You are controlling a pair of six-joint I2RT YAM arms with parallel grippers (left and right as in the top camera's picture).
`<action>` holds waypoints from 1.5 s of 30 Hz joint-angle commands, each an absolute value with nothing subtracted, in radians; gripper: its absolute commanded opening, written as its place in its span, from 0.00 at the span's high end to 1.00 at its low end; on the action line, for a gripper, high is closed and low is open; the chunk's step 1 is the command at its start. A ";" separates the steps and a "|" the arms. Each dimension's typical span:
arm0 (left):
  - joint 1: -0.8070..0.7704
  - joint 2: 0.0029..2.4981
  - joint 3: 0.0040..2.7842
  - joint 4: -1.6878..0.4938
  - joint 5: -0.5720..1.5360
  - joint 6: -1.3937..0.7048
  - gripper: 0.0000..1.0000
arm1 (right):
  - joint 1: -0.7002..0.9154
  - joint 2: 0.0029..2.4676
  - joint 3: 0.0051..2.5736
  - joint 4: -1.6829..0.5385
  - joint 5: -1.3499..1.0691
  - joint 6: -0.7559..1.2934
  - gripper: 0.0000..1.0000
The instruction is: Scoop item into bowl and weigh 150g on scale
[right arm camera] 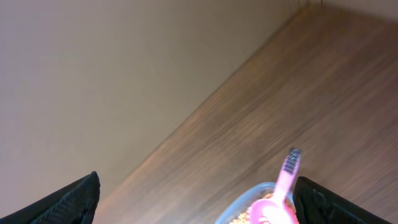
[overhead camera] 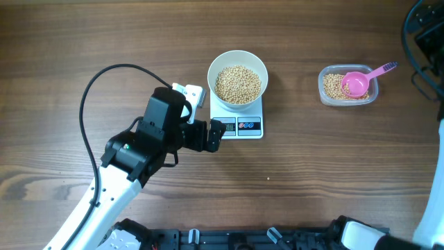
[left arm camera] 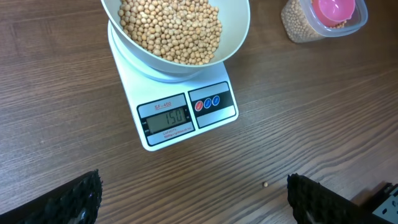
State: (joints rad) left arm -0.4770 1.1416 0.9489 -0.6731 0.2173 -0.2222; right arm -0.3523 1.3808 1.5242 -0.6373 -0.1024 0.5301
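Here, left end effector [left arm camera: 193, 202] spread, facing scale [left arm camera: 180, 118], right end effector [right arm camera: 199, 205] spread, near tub [overhead camera: 322, 87]

Even soft light, right-wrist blur

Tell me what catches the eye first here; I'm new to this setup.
The white bowl filled with tan beans sits on the scale mid-table, its display reading 150 in the left wrist view. At right, a pink scoop lies in the clear tub of more beans.

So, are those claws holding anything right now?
Nothing. The left gripper is open in front of the scale; the right gripper is open, clear of the pink scoop lying in the clear tub.
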 commanded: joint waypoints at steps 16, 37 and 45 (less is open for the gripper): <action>-0.482 1.147 0.949 -0.670 0.216 -0.217 0.00 | -0.348 0.929 1.526 -0.941 -0.044 0.176 0.00; -0.482 1.147 0.949 -0.670 0.216 -0.217 0.00 | -0.348 0.751 1.525 -1.095 -0.072 0.093 0.00; -0.482 1.147 0.949 -0.670 0.216 -0.217 0.00 | -0.348 0.743 1.477 -1.070 -0.075 0.077 0.00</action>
